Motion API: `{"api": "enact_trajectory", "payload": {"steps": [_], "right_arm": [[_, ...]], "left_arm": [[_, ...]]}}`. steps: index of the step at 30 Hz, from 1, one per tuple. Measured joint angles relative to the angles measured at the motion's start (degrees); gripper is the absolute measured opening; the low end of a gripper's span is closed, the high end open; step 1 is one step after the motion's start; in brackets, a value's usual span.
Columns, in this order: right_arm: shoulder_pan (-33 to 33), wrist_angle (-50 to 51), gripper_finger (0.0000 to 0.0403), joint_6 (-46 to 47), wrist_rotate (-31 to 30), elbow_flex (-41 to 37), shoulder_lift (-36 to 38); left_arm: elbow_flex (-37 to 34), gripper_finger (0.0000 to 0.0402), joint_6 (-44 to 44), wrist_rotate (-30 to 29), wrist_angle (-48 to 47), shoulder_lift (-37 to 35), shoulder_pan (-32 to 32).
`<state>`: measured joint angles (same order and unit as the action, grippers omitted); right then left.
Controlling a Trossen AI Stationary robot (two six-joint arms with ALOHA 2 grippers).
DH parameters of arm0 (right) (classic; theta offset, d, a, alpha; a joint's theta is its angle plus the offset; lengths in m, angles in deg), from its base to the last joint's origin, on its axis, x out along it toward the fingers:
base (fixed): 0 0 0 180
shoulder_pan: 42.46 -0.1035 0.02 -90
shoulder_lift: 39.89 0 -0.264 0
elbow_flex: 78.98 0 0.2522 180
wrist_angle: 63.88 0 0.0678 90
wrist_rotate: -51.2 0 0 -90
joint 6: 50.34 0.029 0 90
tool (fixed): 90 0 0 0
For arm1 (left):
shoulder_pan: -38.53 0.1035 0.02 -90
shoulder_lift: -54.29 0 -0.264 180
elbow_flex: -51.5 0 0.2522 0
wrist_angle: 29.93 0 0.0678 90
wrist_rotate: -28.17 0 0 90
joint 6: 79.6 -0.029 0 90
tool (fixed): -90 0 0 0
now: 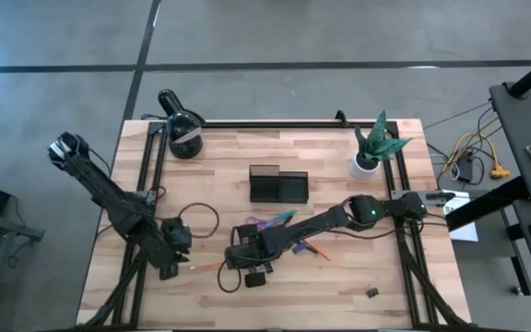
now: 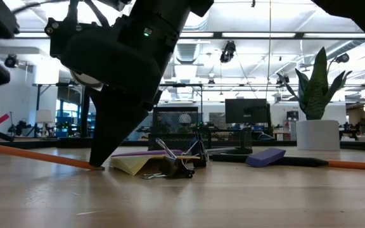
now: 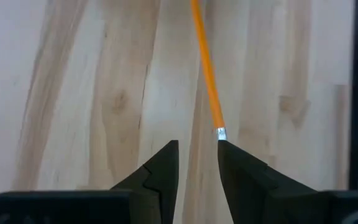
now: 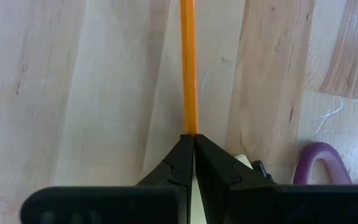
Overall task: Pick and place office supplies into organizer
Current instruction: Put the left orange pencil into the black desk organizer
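Note:
An orange pencil (image 1: 208, 266) runs between my two grippers near the table's front left. My right gripper (image 4: 193, 138) is shut on its right end, and in the low view its fingertips (image 2: 99, 163) stand at the table. My left gripper (image 3: 197, 146) is open, with the pencil's metal-banded end (image 3: 220, 132) right at one fingertip. The dark organizer (image 1: 279, 186) stands behind, at mid-table. Purple scissors (image 1: 270, 223), a yellow sticky pad (image 2: 132, 164), a black clip (image 2: 173, 166) and a purple block (image 2: 265, 156) lie near my right gripper. My left gripper has the pencil's metal-banded end (image 3: 220, 133) at the tip of one finger; I cannot tell whether they touch. My right gripper closes on the pencil's other end (image 4: 189, 127) with its fingertips, coming from above, slanting down, along the pencil. The tips hide the very end. That end is at the table, and the pencil (image 2: 37, 156) rises toward the left.
A black desk lamp (image 1: 182, 129) stands at the far left and a potted plant (image 1: 371, 148) at the far right. A second orange pencil (image 1: 316, 249) lies right of the scissors. A small black clip (image 1: 372, 292) lies near the front right.

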<state>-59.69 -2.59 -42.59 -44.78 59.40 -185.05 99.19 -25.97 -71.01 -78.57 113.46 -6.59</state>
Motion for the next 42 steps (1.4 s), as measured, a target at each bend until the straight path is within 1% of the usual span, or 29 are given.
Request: {"api": "enact_trajectory", "payload": {"steps": [4, 8, 13, 16, 19, 28, 35, 42], "right_arm": [[0.0, 0.0, 0.0009, 0.01, -0.04, 0.0, -0.02], [0.0, -0.02, 0.0009, 0.04, -0.04, 0.0, -0.04], [0.0, -0.06, 0.0009, 0.14, -0.07, -0.02, -0.04], [0.0, -0.18, 0.0009, 0.2, -0.09, -0.02, -0.04], [0.0, -0.2, 0.0009, 0.2, -0.15, -0.02, -0.07], [0.0, -0.22, 0.0009, 0.2, -0.15, -0.02, -0.07], [0.0, -0.27, 0.0009, 0.2, -0.15, -0.03, -0.07], [0.02, -0.42, 0.0009, 0.2, -0.14, -0.04, -0.07]], "left_arm": [[1.79, 0.0095, -1.26, -0.37, 0.11, 5.94, -1.31], [3.24, 0.0095, -0.94, -0.69, 1.01, 10.16, -4.86], [5.31, 0.0095, 3.04, -5.72, 1.44, 13.78, -9.09], [5.6, 0.0095, 5.76, -7.79, 1.41, 15.04, -9.73], [5.71, 0.0095, 6.06, -8.33, 1.43, 15.82, -9.73], [5.53, 0.0095, 6.03, -8.43, 1.85, 17.37, -9.73], [3.93, 0.0095, 5.83, -8.48, 5.18, 18.61, -9.73], [3.72, 0.0095, 5.93, -9.83, 5.49, 19.11, -9.69]]}}
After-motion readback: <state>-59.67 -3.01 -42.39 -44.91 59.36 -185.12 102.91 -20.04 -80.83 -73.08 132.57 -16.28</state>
